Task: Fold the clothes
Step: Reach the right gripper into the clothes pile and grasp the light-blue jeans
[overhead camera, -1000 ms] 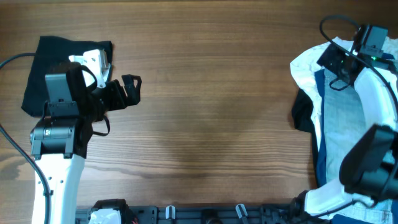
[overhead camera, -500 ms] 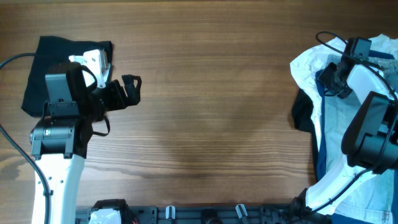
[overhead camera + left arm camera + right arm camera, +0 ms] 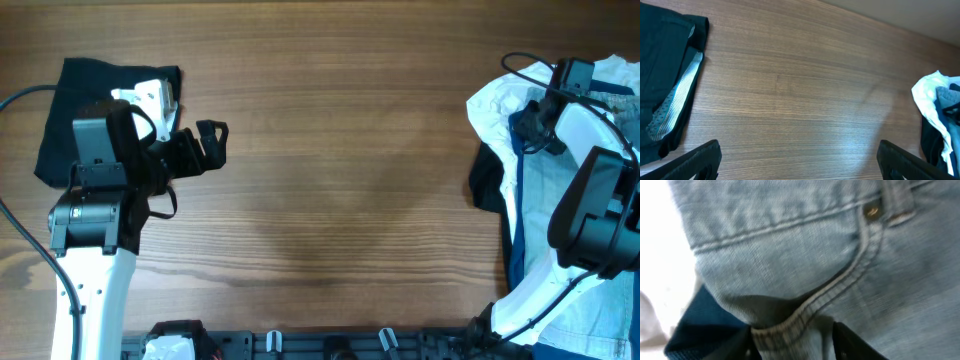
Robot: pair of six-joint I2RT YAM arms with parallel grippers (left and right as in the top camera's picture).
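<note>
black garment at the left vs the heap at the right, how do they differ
The black garment lies flat and squared off, folded; the heap is crumpled and loose. The black garment is dark with a pale grey strip; the heap mixes white, navy and light-blue denim shorts. The heap has the part-open right gripper at its shorts; the black garment only has the open left gripper beside it. Both rest on the wooden table.

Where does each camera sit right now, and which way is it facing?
Overhead: above the table, looking straight down; both arms show, left gripper beside the black garment, right gripper over the clothes pile.
Left wrist: looks across the table toward the pile; its open fingers at bottom corners.
Right wrist: close on the denim shorts; fingertips at bottom edge.
Shared: overhead and left wrist both show the black garment.
</note>
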